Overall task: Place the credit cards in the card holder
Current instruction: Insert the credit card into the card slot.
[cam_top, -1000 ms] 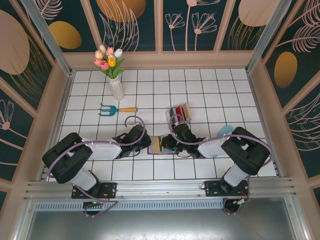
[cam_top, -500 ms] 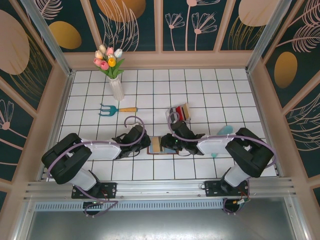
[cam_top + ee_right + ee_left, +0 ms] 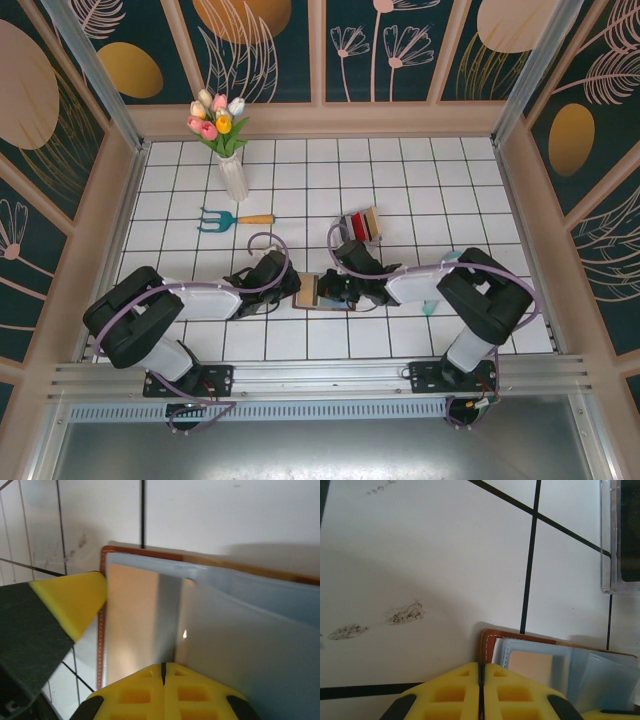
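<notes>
left arm (image 3: 205,298) and right arm (image 3: 415,287) are showing black joints, white shells, lilac cables; yellow pads (image 3: 455,695) are capping the fingers.

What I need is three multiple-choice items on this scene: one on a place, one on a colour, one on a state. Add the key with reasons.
1. The clear card rack stands
A. beyond the wallet, farther back on the table
B. in front of the wallet, at the near edge
C. on top of the wallet

2. The garden fork has a handle that is
A. white
B. orange
C. purple

3. The wallet is
A. snapped shut
B. standing on edge
C. lying open

Key: 1 A, the top view shows the rack behind the wallet. 2 B, orange handle, teal prongs. 3 C, its clear sleeves show in both wrist views.
</notes>
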Tool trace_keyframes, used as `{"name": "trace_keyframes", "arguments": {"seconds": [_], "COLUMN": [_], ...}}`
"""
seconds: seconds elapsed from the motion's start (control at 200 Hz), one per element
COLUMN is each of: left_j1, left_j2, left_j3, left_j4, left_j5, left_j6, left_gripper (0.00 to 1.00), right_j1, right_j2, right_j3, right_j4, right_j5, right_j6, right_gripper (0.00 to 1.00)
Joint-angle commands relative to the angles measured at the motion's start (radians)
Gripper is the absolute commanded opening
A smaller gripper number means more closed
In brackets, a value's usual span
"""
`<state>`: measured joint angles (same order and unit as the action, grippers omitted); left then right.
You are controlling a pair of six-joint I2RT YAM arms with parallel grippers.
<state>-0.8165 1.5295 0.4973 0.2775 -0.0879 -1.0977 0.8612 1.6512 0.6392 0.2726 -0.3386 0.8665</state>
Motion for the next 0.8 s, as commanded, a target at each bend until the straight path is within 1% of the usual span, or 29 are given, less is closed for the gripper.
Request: {"name": "trace_keyframes", "arguments": {"seconds": [0.0,0.03,0.2,0.28,0.41,0.48,0.535,0.701,0.791], "left_j1": [-0.005,-0.005,-0.004,-0.005,-0.006,-0.005,-0.005,-0.005,-0.005], "left_j2": [-0.008,-0.012,-0.029,-0.032,-0.032,-0.031,-0.032,-0.027,-0.03], "left_j3": [-0.022,-0.023,-0.047,-0.058,-0.069,-0.072,-0.074,-0.067,-0.051], "left_j4": [-0.026,-0.032,-0.046,-0.045,-0.044,-0.042,-0.042,-0.041,-0.055], "left_j5": [0.014,0.008,-0.022,-0.03,-0.033,-0.033,-0.033,-0.035,-0.032], "left_j6": [-0.014,-0.014,-0.023,-0.031,-0.039,-0.04,-0.038,-0.029,-0.012], "left_gripper": [0.1,0.09,0.07,0.06,0.05,0.05,0.05,0.05,0.11], "right_j1": [0.018,0.019,0.019,0.018,0.013,0.012,0.01,0.003,0.003], "right_j2": [-0.003,-0.017,-0.105,-0.129,-0.122,-0.132,-0.142,-0.178,-0.219], "right_j3": [0.047,0.052,0.047,0.02,-0.01,-0.015,-0.008,0.065,0.122], "right_j4": [-0.019,-0.06,-0.281,-0.344,-0.44,-0.481,-0.512,-0.549,-0.557], "right_j5": [0.006,0.036,0.195,0.252,0.32,0.349,0.396,0.423,0.424], "right_j6": [-0.022,-0.031,-0.105,-0.116,-0.116,-0.11,-0.11,-0.144,-0.183], "right_gripper": [0.1,0.11,0.13,0.15,0.14,0.14,0.14,0.15,0.16]}}
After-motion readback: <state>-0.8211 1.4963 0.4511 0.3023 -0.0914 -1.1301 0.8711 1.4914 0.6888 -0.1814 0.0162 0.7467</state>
